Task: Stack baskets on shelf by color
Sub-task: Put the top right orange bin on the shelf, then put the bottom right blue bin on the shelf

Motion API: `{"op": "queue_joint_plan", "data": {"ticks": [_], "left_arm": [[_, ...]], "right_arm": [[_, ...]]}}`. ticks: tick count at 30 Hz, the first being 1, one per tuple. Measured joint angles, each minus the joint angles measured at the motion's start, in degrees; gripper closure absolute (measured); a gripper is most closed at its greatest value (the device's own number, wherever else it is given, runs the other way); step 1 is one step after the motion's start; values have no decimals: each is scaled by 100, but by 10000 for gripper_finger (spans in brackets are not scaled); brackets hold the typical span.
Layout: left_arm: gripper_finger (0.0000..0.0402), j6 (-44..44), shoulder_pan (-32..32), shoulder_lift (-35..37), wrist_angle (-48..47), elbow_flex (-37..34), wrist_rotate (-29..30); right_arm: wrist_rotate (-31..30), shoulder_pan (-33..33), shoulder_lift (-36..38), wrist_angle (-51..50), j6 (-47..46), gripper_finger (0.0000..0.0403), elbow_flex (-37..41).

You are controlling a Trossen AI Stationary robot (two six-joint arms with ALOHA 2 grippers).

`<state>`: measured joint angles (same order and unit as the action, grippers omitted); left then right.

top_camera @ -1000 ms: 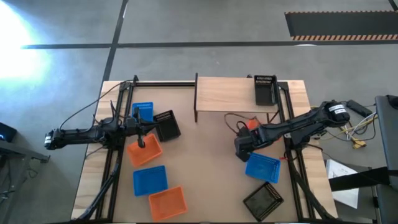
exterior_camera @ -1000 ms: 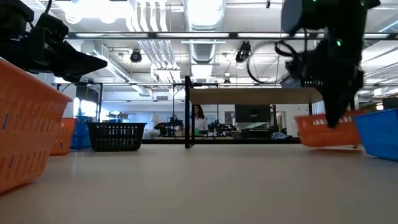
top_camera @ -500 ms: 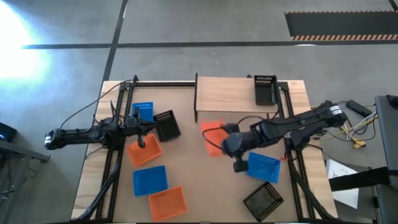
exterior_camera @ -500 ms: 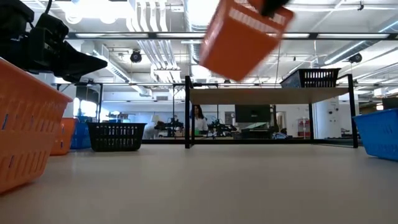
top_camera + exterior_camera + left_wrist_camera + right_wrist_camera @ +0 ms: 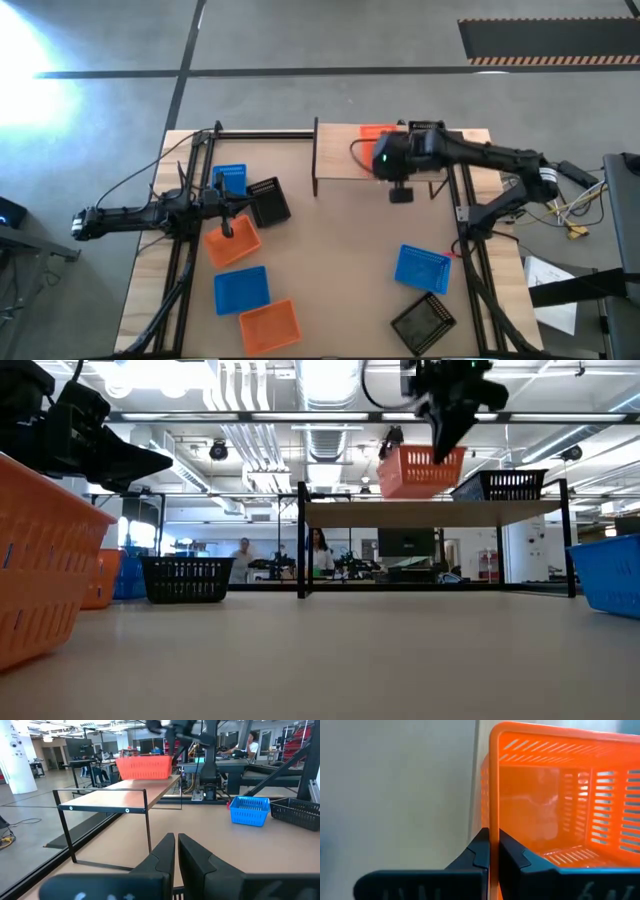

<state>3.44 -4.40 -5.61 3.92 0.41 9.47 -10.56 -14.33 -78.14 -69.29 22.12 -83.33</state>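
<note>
My right gripper [image 5: 385,158] is shut on an orange basket [image 5: 376,132], held above the light-wood shelf [image 5: 345,150] beside a black basket [image 5: 428,146] that stands on the shelf's right part. The low view shows the orange basket [image 5: 420,472] just over the shelf plank [image 5: 400,507]. My left gripper [image 5: 235,210] is shut and empty at the table's left, among a blue basket [image 5: 230,180], a black basket [image 5: 268,202] and an orange basket [image 5: 232,243]. My right gripper pinches one wall of the orange basket at its rim [image 5: 494,827], one finger inside the basket and one outside. The fingers come from above, pointing down. The basket hangs below them, slightly tilted, clear of the shelf plank.
A blue basket [image 5: 241,289] and an orange basket [image 5: 270,325] lie near the front left of the table. A blue basket [image 5: 421,268] and a black basket [image 5: 423,322] lie at the front right. The shelf's left part [image 5: 335,158] is bare wood.
My right gripper has lifted the orange basket off the table's right part, swung it up and toward the middle, then carried it toward the far edge over the shelf. The basket was tipped on the way and now hangs nearly level.
</note>
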Motion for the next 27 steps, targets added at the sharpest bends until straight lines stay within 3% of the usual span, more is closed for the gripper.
{"op": "queue_joint_plan", "data": {"ticks": [4,9,13,20,27], "left_arm": [[395,0,0,0,0,1,0],[395,0,0,0,0,0,0],[395,0,1,0,0,1,0],[395,0,1,0,1,2,0],[395,0,1,0,2,0,0]], "right_arm": [[569,-664,17,113,147,394,116],[599,-968,25,101,-160,392,127],[609,-972,25,80,-118,371,127],[467,-962,55,22,-84,297,94],[436,-230,378,195,-1316,278,-23]]}}
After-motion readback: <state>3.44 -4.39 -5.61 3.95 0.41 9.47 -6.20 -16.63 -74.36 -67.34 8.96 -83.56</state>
